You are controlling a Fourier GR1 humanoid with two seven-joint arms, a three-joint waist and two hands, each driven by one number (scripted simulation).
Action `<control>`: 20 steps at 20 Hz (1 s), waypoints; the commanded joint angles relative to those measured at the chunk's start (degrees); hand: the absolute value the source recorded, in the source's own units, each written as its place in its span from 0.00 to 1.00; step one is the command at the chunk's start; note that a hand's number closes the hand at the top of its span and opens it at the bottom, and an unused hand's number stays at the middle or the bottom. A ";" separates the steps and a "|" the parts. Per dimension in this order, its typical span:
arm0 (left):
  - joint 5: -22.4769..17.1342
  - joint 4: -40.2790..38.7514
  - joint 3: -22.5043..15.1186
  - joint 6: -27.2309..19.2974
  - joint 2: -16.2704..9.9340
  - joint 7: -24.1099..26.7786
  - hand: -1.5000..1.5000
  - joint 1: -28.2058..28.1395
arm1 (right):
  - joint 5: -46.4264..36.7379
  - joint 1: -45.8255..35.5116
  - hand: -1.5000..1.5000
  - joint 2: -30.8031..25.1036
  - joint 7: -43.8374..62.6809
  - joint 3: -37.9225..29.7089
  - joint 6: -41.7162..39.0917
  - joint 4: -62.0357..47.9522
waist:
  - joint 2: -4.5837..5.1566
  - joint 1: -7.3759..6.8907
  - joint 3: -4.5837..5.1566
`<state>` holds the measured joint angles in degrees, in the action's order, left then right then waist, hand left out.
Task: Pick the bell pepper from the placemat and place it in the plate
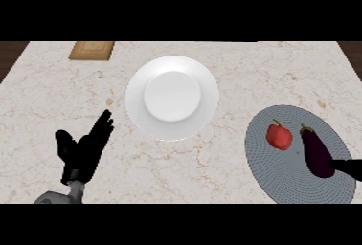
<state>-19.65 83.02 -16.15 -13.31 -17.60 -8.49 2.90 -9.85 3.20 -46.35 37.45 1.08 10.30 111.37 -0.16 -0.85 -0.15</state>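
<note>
A red bell pepper lies on a round grey placemat at the right of the counter. Beside it on the mat, to its right, lies a dark purple eggplant. A white plate stands in the middle of the counter, with nothing on it. My left hand rests open at the lower left, fingers pointing up, well away from the plate. Only a small black part of my right hand shows at the right edge, next to the eggplant's near end; its fingers are out of sight.
A tan wooden board lies at the counter's far left edge. Bare marble counter stretches between the plate and the placemat and along the front.
</note>
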 commanded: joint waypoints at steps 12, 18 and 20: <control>1.70 -1.36 2.78 1.49 2.36 -3.92 0.50 -0.20 | -11.78 -10.19 0.00 14.03 8.22 10.39 -4.54 -9.21 | 0.20 0.68 0.15; 4.30 -1.13 1.13 2.47 3.89 -0.20 0.50 -5.49 | -16.95 -9.50 0.00 18.06 9.93 12.19 -3.63 -8.58 | 0.13 0.69 0.15; 3.38 -1.60 2.59 2.57 3.07 -3.48 0.50 -1.77 | -21.89 -14.09 0.00 19.77 15.95 16.58 -5.03 -11.34 | 0.21 0.38 0.18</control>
<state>-15.80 83.04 -13.60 -11.50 -14.49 -8.43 1.37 -26.73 -7.69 -29.14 48.66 14.25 6.34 102.13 -0.40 -0.29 -0.41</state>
